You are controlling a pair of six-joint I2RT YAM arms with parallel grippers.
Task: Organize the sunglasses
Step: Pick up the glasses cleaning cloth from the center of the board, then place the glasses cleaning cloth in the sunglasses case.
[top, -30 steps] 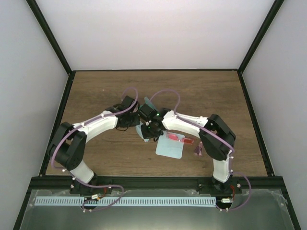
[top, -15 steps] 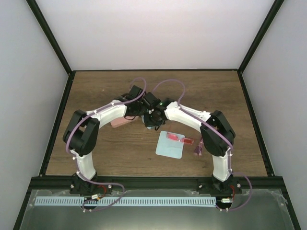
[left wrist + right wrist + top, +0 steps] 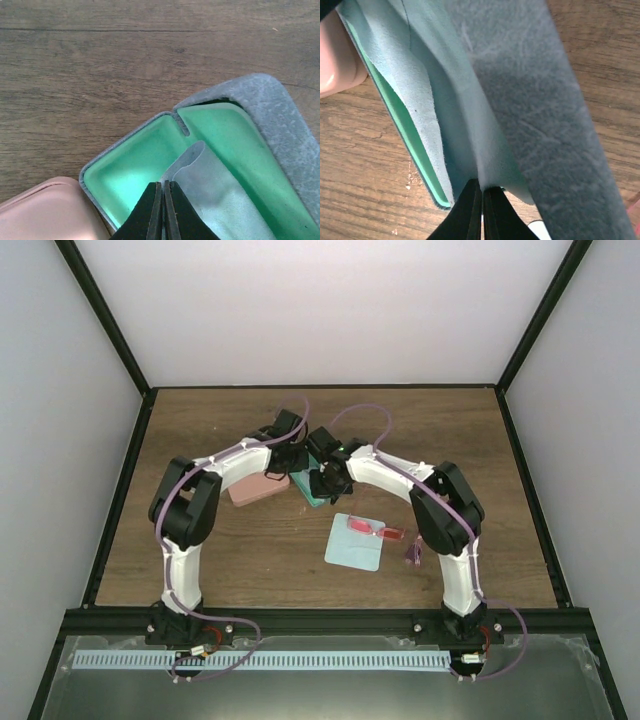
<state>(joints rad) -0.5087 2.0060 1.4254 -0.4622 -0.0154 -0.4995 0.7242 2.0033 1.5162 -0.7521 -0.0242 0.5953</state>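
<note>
Sunglasses: red-lensed translucent pair [image 3: 375, 530] on a pale blue square cloth [image 3: 348, 550], pinkish-purple tassel just beside it. Two cases: pink oblong case [image 3: 255, 490], open blue-grey green-lined case [image 3: 285, 125] holding a second cloth [image 3: 220, 200]. The left end effector [image 3: 163, 186] is pinched closed; right end effector [image 3: 481, 184] seemingly clamps that cloth. All sit well off the tabletop [image 3: 200, 430] edges.

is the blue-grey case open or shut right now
Open. In the left wrist view the blue-grey case is spread wide, its green lining exposed, with a pale cloth lying inside.
</note>
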